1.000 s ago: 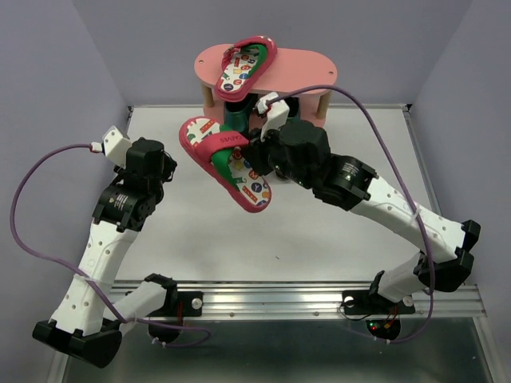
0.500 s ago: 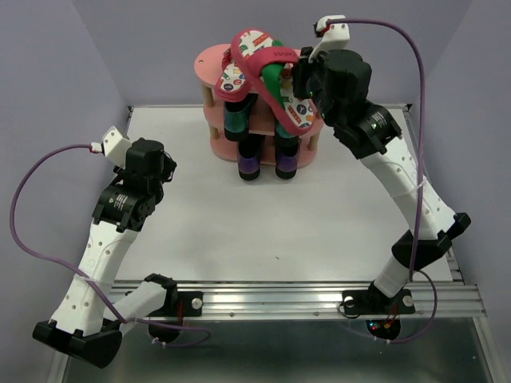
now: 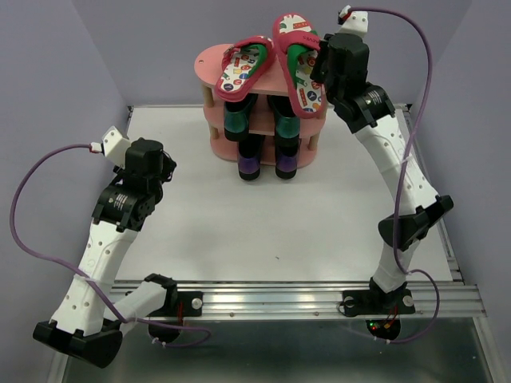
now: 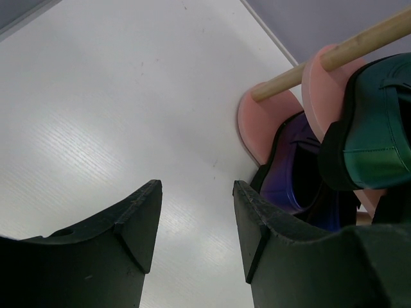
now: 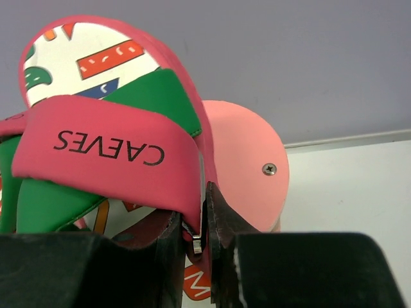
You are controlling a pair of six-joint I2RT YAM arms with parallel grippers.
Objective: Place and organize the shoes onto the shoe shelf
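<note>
The pink three-tier shoe shelf point(image 3: 209, 70) stands at the table's back. One red flip-flop point(image 3: 244, 65) lies on its top board. My right gripper point(image 3: 317, 73) is shut on the second red flip-flop point(image 3: 298, 65), pinching its edge by the strap point(image 5: 103, 142), and holds it over the right half of the top board point(image 5: 247, 163). Two dark-green loafers point(image 3: 236, 120) sit on the middle tier, two purple loafers point(image 3: 249, 163) on the bottom tier. My left gripper point(image 4: 196, 221) is open and empty, high over the table left of the shelf, with a purple loafer point(image 4: 289, 173) and a green loafer point(image 4: 376, 131) to its right.
The white table point(image 3: 263, 215) ends at a metal rail along the near edge. Grey walls close in at the back and both sides. Purple cables loop from both wrists.
My right arm has carried the flip-flop from the table's middle up and back to the shelf's top board. The left arm has not moved.
</note>
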